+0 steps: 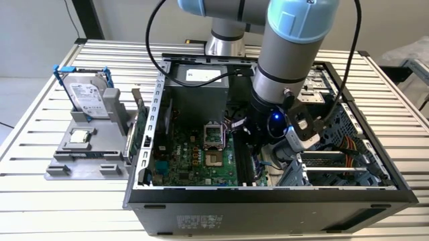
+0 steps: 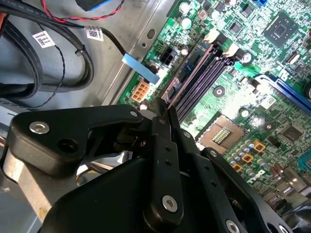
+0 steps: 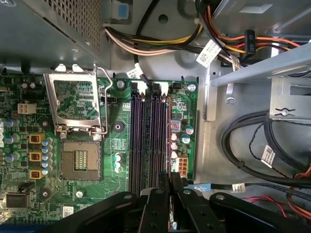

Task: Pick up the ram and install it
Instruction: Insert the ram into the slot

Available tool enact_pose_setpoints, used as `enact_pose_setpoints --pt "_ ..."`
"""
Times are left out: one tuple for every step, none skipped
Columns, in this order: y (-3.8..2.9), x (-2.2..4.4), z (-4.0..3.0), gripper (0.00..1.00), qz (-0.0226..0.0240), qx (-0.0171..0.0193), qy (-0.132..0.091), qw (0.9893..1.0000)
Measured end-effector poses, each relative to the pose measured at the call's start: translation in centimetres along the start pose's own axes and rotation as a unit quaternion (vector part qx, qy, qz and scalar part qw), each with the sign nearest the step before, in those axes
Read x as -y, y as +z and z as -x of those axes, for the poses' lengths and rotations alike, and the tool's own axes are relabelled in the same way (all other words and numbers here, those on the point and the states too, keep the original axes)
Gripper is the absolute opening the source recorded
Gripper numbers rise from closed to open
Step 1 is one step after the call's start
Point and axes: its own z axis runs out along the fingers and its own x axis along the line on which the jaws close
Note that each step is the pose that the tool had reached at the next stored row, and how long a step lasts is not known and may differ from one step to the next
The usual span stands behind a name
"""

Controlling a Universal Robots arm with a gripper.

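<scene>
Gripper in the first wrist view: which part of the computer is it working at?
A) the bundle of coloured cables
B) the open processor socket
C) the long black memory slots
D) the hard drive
C: in the first wrist view the gripper sits at the end of the black memory slots, shut on the ram, which stands edge-on along the outermost slot.

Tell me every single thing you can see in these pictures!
computer case: one, black, open, on the slatted table
motherboard: one, green, inside the case
memory slots: a few, black, side by side on the motherboard
ram: one, thin, seen edge-on, along the slot nearest the board's edge
hard drive: one, silver, upright in a grey stand, exterior view's left
cables: many, mostly black, beside the motherboard
arm: one, grey and blue, reaching into the case
claw: one, black, shut on the ram
</scene>
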Motion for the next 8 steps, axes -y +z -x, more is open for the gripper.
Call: enact_pose_setpoints --pt "0.03 0.01 -0.01 0.0 0.0 0.0 0.0 1.0" --pt "0.05 0.01 -0.03 0.0 -0.0001 0.0 0.0 1.0" --pt "0.07 0.01 -0.05 0.0 0.0 0.0 0.0 1.0" --pt "0.1 0.01 -0.07 0.0 0.0001 0.0 0.0 1.0" --pt "0.13 0.01 -0.09 0.0 0.0 0.0 0.0 1.0" --pt "0.15 0.02 -0.1 0.0 0.0 0.0 0.0 1.0" --pt "0.18 0.02 -0.11 0.0 0.0 0.0 0.0 1.0" --pt "0.22 0.02 -0.12 0.0 0.0001 0.0 0.0 1.0"
